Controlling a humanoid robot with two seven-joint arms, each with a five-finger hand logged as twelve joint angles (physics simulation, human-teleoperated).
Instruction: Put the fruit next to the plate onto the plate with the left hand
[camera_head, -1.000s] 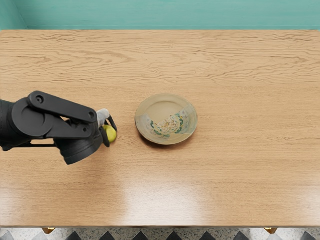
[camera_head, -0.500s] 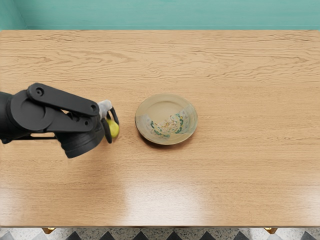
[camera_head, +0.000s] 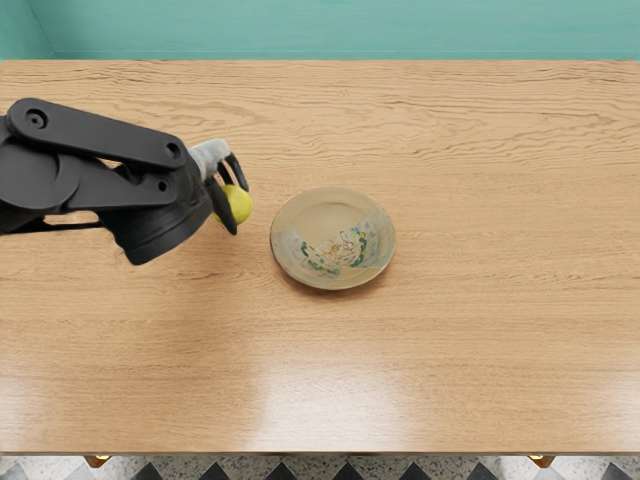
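A small yellow-green fruit is held in the curled fingers of my left hand, lifted off the table and just left of the plate. The black left arm comes in from the picture's left edge. The round beige plate, with a green and orange pattern in its middle, lies at the table's centre with nothing on it. Part of the fruit is hidden by the dark fingers. No right arm shows.
The wooden table stretches wide around the plate. A teal wall runs behind its far edge. The near edge sits at the bottom, with checkered floor below.
My left hand has risen from the table with the fruit and moved up and slightly right, toward the plate. The plate has stayed put.
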